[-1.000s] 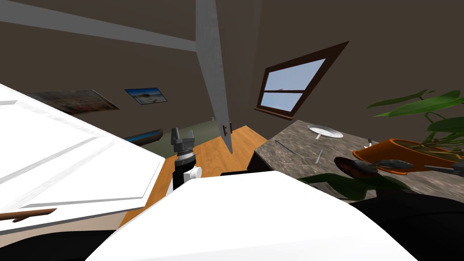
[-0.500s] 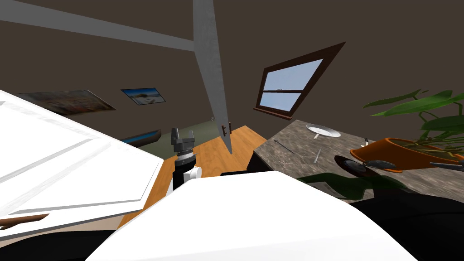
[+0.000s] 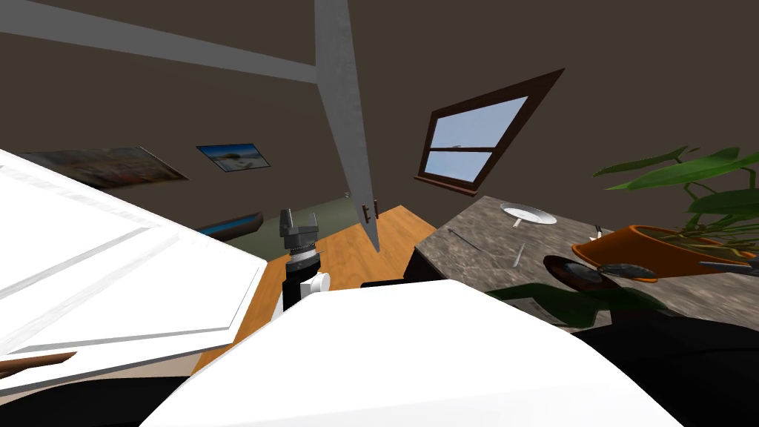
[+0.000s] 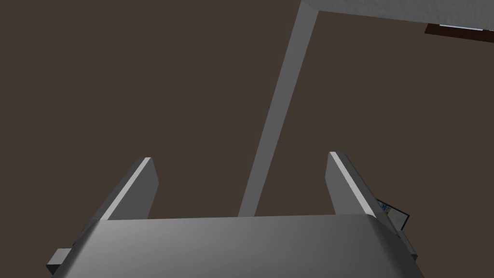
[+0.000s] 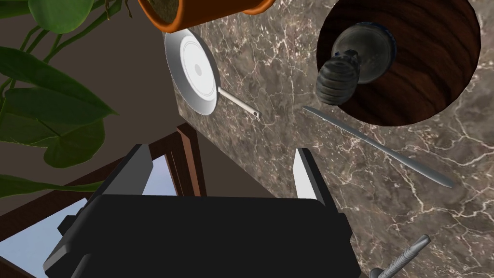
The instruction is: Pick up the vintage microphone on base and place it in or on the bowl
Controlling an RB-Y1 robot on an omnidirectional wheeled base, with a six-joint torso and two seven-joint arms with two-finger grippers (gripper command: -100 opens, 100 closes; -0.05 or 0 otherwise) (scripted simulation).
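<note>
The microphone is already inside the dark wooden bowl, with its ribbed head next to its round base. I cannot tell if it stands upright or leans. So I judge that the placing step is done and only the retreat of the hand is left.

The right gripper hangs over the marble table, apart from the bowl. Its fingers are spread wide and nothing is between them. The next move, in my opinion, calls for a straight lift away from the table, staying away from the bowl rim and the plant leaves, because a touch could tip the microphone out.

In the head view the bowl is at about 2 o'clock from me. The orange plant pot is at 3 o'clock of the bowl and the pan at 11 o'clock of it. The left gripper is raised at about 11 o'clock, with its fingers also wide and empty.

I count one microphone, one bowl, one pan, one plant pot, one long thin metal tool and one screw.
</note>
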